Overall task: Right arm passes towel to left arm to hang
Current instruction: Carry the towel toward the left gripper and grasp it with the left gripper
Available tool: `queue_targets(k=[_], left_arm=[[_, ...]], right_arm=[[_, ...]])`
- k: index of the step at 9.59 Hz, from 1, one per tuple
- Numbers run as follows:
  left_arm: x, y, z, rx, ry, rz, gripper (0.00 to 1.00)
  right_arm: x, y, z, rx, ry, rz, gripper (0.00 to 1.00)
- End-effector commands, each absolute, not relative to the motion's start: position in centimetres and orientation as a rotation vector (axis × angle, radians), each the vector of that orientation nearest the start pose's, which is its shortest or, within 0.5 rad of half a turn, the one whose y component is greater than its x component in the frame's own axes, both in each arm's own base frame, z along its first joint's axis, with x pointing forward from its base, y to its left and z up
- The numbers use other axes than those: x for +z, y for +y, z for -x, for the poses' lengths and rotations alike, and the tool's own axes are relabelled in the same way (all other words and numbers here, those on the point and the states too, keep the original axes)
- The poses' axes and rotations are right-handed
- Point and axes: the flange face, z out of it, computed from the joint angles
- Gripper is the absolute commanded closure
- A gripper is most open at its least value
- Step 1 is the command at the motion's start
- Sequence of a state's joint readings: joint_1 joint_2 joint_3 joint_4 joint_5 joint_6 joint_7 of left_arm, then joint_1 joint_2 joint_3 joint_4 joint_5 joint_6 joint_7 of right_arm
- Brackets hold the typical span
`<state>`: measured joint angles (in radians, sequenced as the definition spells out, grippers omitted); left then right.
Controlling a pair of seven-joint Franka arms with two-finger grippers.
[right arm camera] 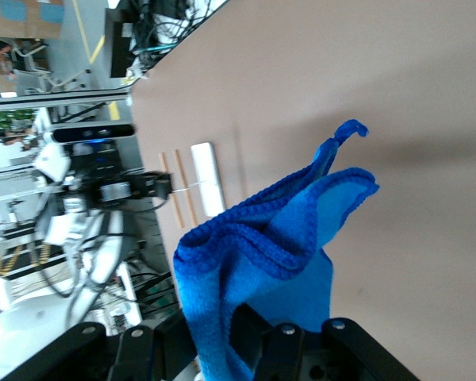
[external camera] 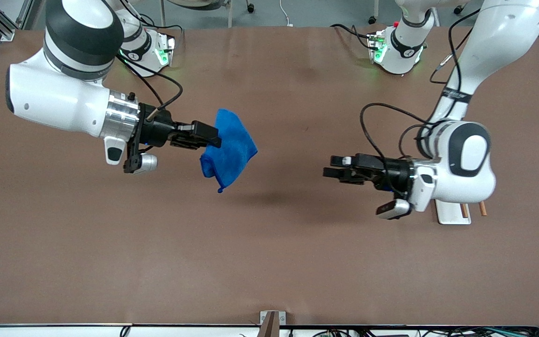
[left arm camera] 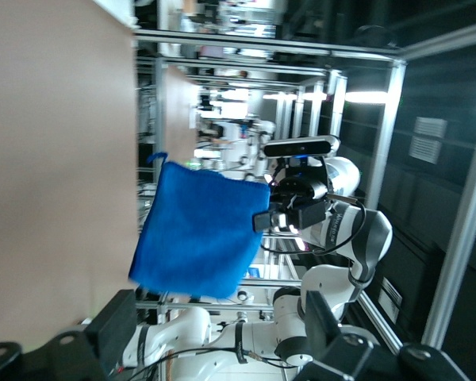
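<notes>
- Right arm (external camera: 59, 100): entered from the base at the right arm's end of the table, its forearm sloping down toward the gripper above the brown table (external camera: 269, 262); a silver wrist ring is seen just before the tool.
- Right gripper (external camera: 208, 135): held in the air over the table's middle stretch, toward the right arm's end; its fingers are pressed together on one edge of the towel. In the right wrist view the gripper (right arm camera: 246, 337) is seen with the cloth bunched between its black fingers.
- Towel (external camera: 229, 147): royal-blue cloth, lifted clear of the table and draped from the right gripper, one corner hanging lowest; a shadow is cast on the tabletop below it. It is seen as a broad blue sheet in the left wrist view (left arm camera: 198, 238) and as gathered folds with dark edge stitching in the right wrist view (right arm camera: 278, 254).
- Left arm (external camera: 466, 154): reached in from the base at the left arm's end, wrist turned toward the towel.
- Left gripper (external camera: 337, 167): held over the table, well apart from the towel, fingers spread with nothing between them.
- White rack base (external camera: 452, 213): partly hidden under the left wrist, with thin wooden rods (external camera: 483, 208) beside it.
</notes>
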<state>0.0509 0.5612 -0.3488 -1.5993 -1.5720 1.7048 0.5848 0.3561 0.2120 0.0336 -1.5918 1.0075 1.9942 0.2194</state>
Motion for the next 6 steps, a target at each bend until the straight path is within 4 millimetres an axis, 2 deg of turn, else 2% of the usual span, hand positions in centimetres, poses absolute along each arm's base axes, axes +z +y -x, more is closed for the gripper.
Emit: queue_targets(k=[1,3,5,6], left_arm=[[35.2,-26.4,-64.6,-0.009,-0.151,-1.366,0.15],[35.2,-29.0,-63.9,-0.017,-0.141,-1.293,0.17],[34.5,-30.6,-63.2,-0.042,-0.135,-1.274,0.17],[34.7,-31.7,-62.6,-0.058,-0.135,-1.258,0.18]], right_arm=[[56.8,31.5,-58.0,0.203,0.218,1.989,1.0],[56.9,34.4,-57.1,0.256,0.206,1.828,1.0],[56.4,35.1,-57.5,0.261,0.227,1.735,1.0],[56.3,36.6,-56.8,0.276,0.217,1.692,1.0]])
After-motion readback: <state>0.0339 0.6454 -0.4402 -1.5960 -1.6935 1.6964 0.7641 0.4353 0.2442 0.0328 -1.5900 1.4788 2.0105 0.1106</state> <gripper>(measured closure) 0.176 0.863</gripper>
